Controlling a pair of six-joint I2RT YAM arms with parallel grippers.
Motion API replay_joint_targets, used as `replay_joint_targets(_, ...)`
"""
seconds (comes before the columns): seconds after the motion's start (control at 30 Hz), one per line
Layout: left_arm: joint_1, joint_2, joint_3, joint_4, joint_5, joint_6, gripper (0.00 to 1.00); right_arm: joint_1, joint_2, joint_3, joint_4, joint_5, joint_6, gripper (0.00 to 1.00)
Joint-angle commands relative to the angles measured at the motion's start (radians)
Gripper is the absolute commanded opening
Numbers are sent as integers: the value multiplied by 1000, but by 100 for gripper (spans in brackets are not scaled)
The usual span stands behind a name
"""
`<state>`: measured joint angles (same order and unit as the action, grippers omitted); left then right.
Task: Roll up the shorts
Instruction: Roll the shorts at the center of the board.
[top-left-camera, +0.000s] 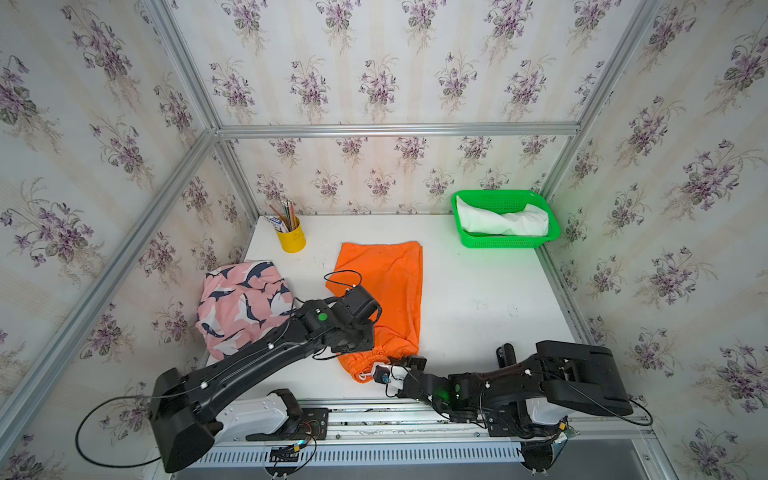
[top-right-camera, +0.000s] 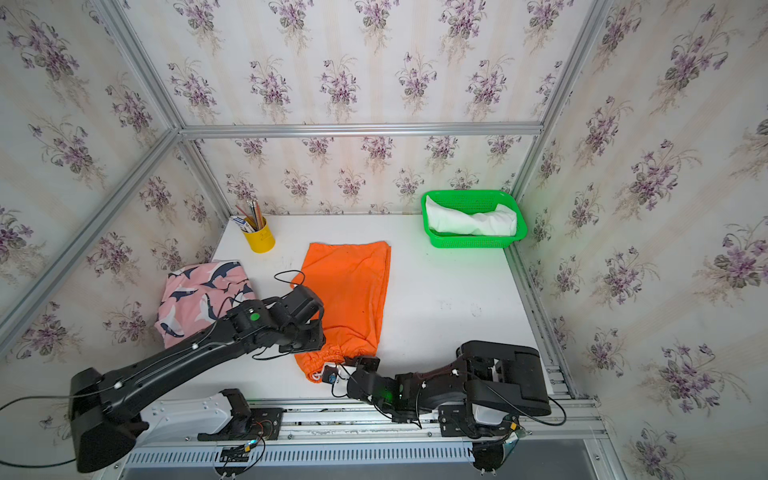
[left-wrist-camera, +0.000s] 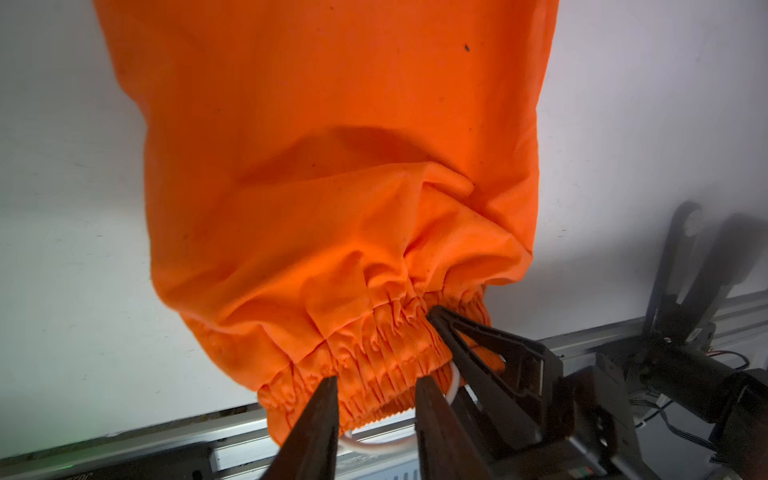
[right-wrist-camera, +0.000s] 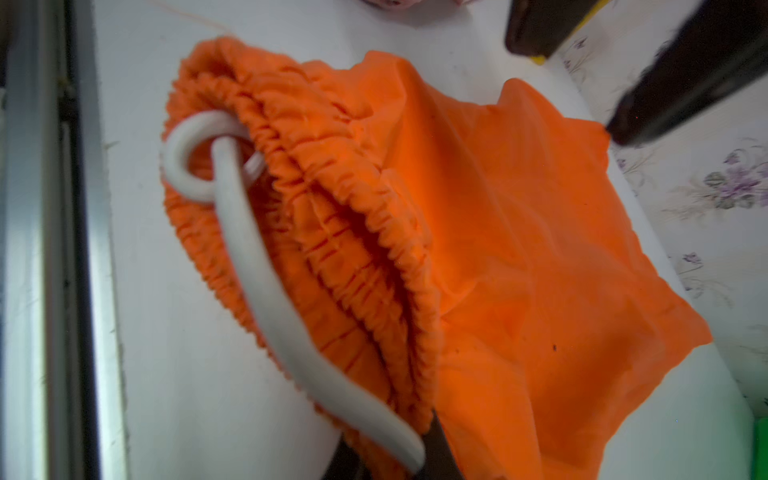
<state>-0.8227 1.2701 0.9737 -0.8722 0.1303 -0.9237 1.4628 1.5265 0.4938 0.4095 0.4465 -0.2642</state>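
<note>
At the near edge of the desk (top-left-camera: 478, 291), the gathered waistband (left-wrist-camera: 374, 345) of the orange shorts (top-left-camera: 382, 282) is where both arms meet. The right fingers (left-wrist-camera: 469, 353) are pinched together on the waistband's right end, and the white drawstring (right-wrist-camera: 257, 257) runs in alongside them. The left fingers (left-wrist-camera: 316, 424) stand partly apart, tips down above the waistband just beside the right pair. They have not caught any cloth yet.

From there the orange shorts lie flat, folded lengthwise, reaching toward the far edge and not yet rolled. The shark-print shorts (top-left-camera: 241, 303) sit in a loose heap at the left edge. A yellow cup (top-left-camera: 293, 239) of pencils stands near the far left corner. In the far right corner, the white shorts (top-left-camera: 503, 220) lie bundled in a green basket (top-left-camera: 498, 242).

Several things could go wrong:

- **Slanted roll:** both hands sit close together, so the free left end of the waistband may lag behind.
- **Caught drawstring:** the loop (loose at the very edge) could be rolled in unevenly or snag a finger.
- **One layer only:** if the left fingers close on the top layer alone, the lower layer would probably stay behind.
- **Sliding cloth:** the smooth desk may let the cloth slide instead of turning over.
</note>
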Motion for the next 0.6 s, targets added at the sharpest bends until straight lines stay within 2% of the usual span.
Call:
replay_joint_targets(0.0,38,46,-54,103,123,66,33,-25,-32,26,-212,-181,134,0)
replay_joint_targets(0.17,106,107,-178,258,251,89,30,-75,-35,45,-264,-321,188,0)
replay_joint_targets(0.27,108,213,-226,334,314,97,29,-120,-12,69,-289,-416,210,0)
replay_joint_targets(0.4,115,282,-261,394,269,109,29,-182,-5,111,-335,-523,239,0)
replay_joint_targets(0.57,151,315,-208,448,187,199,31,-283,-16,146,-394,-642,270,0)
